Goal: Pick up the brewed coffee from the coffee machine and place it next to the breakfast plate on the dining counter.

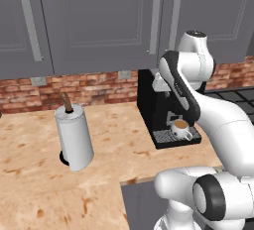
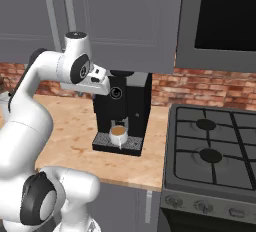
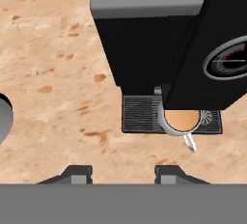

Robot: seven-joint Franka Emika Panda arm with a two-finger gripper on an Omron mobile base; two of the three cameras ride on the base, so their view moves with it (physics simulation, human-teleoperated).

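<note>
White mug (image 3: pixel 181 120) of coffee sits on the drip tray (image 3: pixel 140 114) under the coffee machine (image 3: pixel 159 30) spout, around 1 o'clock from the gripper (image 3: pixel 118 172), whose jaws are apart and holding nothing, presumably to straddle the mug.

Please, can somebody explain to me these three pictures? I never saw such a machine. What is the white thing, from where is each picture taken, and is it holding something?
The white thing is a robot arm in a simulated kitchen. Two pictures come from cameras behind it, left and right. The third comes from a camera on its hand, looking down past the gripper. On the wooden counter stand a black coffee machine and a paper-towel roll. A white mug of coffee sits on the machine's drip tray. A stove is beside the counter. The gripper is open and holds nothing; it hangs above the counter, in front of the mug.
</note>
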